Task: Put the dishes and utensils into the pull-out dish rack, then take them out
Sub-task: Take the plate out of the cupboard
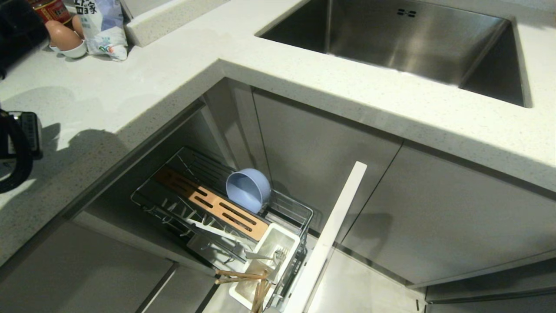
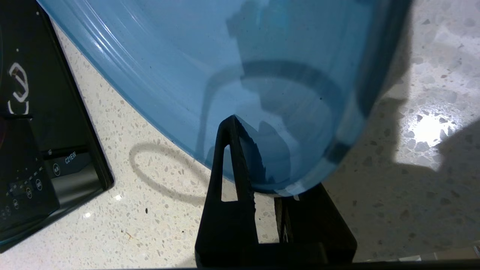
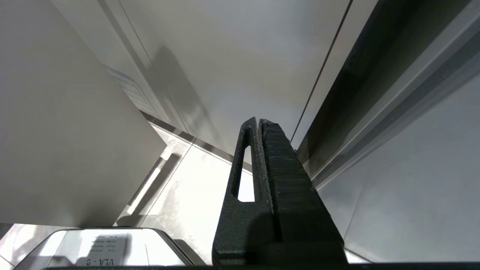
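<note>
Nearest the robot, at the bottom of the head view, several thin light-brown wooden chopsticks (image 1: 245,276) lie across the white plastic cutlery box (image 1: 278,243) at the front end of the pull-out dish rack (image 1: 173,208), a narrow chrome wire basket drawn out of the grey lower cabinet. A slim silver metal utensil (image 1: 263,255) rests in the same box. The rack's flat white front panel (image 1: 330,234) stands just beside the box. Further in, the slotted wooden strip (image 1: 213,204) runs along the basket, and the small, deep light blue round bowl (image 1: 248,189) sits tilted on its side against the far rim, its opening facing the camera.

At the left edge, above the speckled white stone countertop (image 1: 143,95), the left gripper (image 2: 262,170) pinches the rim of the wide light blue shallow plate (image 2: 240,75), one finger on each face, holding it clear of the counter next to a black appliance with a control panel (image 2: 41,150).

The right gripper (image 3: 259,122) hangs low beside the cabinet fronts, fingers pressed together on nothing.

Beyond lie the steel sink (image 1: 417,39), two brown eggs in a white dish (image 1: 65,39) and a printed bag (image 1: 102,26).
</note>
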